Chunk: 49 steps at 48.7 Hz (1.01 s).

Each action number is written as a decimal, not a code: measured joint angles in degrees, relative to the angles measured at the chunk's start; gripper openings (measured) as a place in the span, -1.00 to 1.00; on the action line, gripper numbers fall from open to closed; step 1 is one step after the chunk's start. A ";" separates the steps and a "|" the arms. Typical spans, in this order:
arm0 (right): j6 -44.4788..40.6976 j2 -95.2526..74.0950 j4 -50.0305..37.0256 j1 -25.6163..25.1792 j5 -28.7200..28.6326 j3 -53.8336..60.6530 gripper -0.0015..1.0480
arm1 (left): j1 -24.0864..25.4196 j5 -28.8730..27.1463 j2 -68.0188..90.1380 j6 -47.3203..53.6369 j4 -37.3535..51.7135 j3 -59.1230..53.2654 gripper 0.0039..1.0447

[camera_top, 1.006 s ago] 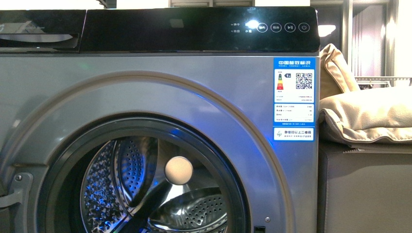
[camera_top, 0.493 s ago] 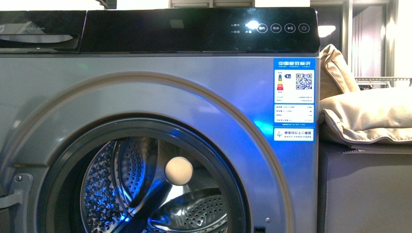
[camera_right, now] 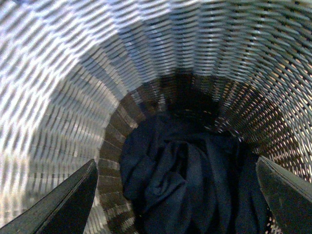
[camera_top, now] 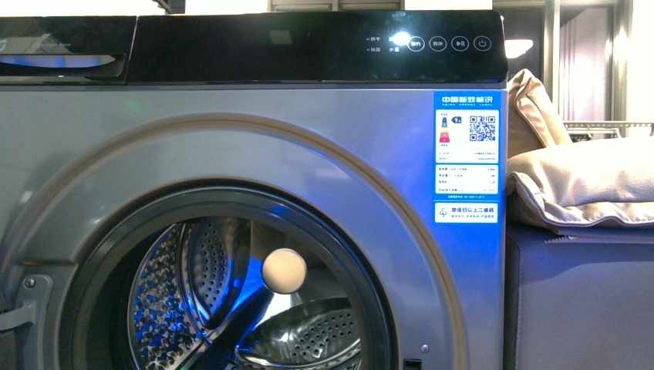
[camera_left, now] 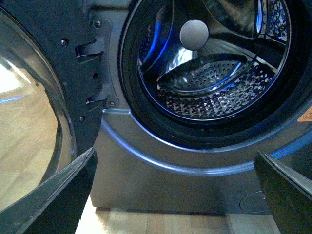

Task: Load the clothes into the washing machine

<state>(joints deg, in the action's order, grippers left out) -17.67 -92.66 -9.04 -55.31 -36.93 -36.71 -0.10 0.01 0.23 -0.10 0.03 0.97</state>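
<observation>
We face the washing machine (camera_top: 254,146). Its door (camera_left: 29,122) is swung out to the left, leaving the round rim open onto the perforated drum (camera_left: 209,92). Our left gripper (camera_left: 178,195) is released, its fingers spread wide, low before the porthole's near edge. Our right gripper (camera_right: 178,195) hangs unclenched inside a woven basket (camera_right: 73,97), whose walls close in all round. The clothes (camera_right: 185,170) lie bunched at the basket's bottom. A beige cushion (camera_top: 586,177) lies just right of the machine.

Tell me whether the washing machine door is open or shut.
Open. The left wrist view shows the door swung aside on its hinge, and the drum of the washing machine lies bare.
</observation>
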 joint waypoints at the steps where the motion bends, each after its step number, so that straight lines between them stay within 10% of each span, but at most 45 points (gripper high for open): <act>1: -0.37 -1.75 -0.76 0.15 0.74 -0.48 0.86 | 0.00 0.00 0.00 0.00 0.00 0.00 0.88; 49: 6.32 -53.90 -9.84 12.92 18.82 -27.30 0.86 | 0.00 0.00 0.00 0.00 0.00 0.00 0.88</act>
<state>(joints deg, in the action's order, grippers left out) -11.35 -146.56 -18.87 -42.39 -18.11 -64.01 -0.10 0.01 0.23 -0.10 0.03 0.97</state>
